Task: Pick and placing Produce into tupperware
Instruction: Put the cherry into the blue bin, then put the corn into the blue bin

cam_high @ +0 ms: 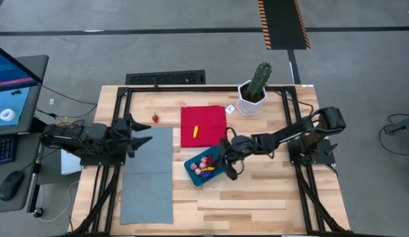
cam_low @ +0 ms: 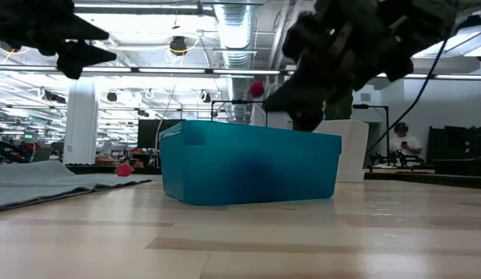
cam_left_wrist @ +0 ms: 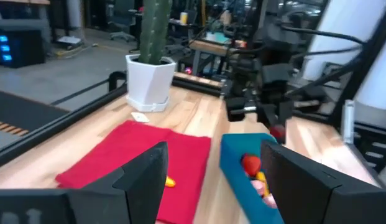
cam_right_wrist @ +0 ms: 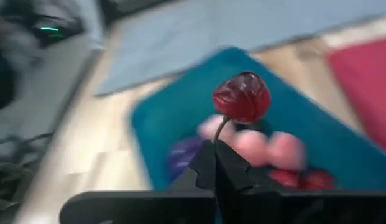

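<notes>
The teal tupperware (cam_high: 193, 169) stands on the wood table in front of a red cloth (cam_high: 203, 125). In it lie pink, red and dark purple produce pieces (cam_right_wrist: 255, 146). My right gripper (cam_right_wrist: 216, 152) reaches in from the table's right and hovers over the tupperware, shut on a red cherry (cam_right_wrist: 241, 96). A yellow piece (cam_high: 196, 130) lies on the cloth, and a strawberry (cam_high: 155, 118) rests on the bare wood to its left. My left gripper (cam_high: 146, 131) waits open at the table's left, above the grey mat's far end. My right gripper pinches the cherry's thin dark stem (cam_right_wrist: 220, 132) between its two shut fingertips. The fingers slant down from the table's right side. The cherry's round red head sticks out past the fingertips, lifted clear above the produce in the tupperware.
A green cactus in a white pot (cam_high: 254, 92) stands at the far right, behind the cloth. A grey mat (cam_high: 147, 174) covers the table's left part. Bare wood lies near the front edge. A dark frame runs around the table's edges.
</notes>
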`<action>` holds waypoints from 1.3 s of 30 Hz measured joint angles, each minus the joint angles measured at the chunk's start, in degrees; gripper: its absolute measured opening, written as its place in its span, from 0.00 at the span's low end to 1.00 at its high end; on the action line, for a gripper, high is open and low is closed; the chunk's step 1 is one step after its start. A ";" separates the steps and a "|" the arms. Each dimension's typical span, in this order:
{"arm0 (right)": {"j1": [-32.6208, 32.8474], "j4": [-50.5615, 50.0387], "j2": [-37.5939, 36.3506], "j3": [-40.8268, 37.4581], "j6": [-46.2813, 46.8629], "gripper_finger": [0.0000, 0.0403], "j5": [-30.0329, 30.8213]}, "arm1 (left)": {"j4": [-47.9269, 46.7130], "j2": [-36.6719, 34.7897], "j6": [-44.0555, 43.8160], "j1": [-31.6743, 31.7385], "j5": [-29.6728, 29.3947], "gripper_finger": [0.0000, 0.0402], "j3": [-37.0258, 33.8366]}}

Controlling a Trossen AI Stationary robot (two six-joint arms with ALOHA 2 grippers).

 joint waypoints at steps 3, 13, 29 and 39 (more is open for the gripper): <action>0.10 -6.35 1.99 3.21 0.82 0.04 5.20 | 0.18 0.00 -0.86 0.01 -1.96 0.61 -1.10; -0.30 -30.61 5.73 16.05 2.88 0.08 8.35 | 0.42 0.02 -0.88 0.01 -6.13 0.61 -4.88; -1.40 -36.45 3.84 18.33 4.04 0.47 13.14 | 3.02 0.82 -6.20 -0.01 -13.04 0.61 -4.96; -6.89 -30.53 2.94 18.37 1.11 0.47 15.76 | 2.45 1.54 -12.19 -0.01 -17.75 0.61 -4.98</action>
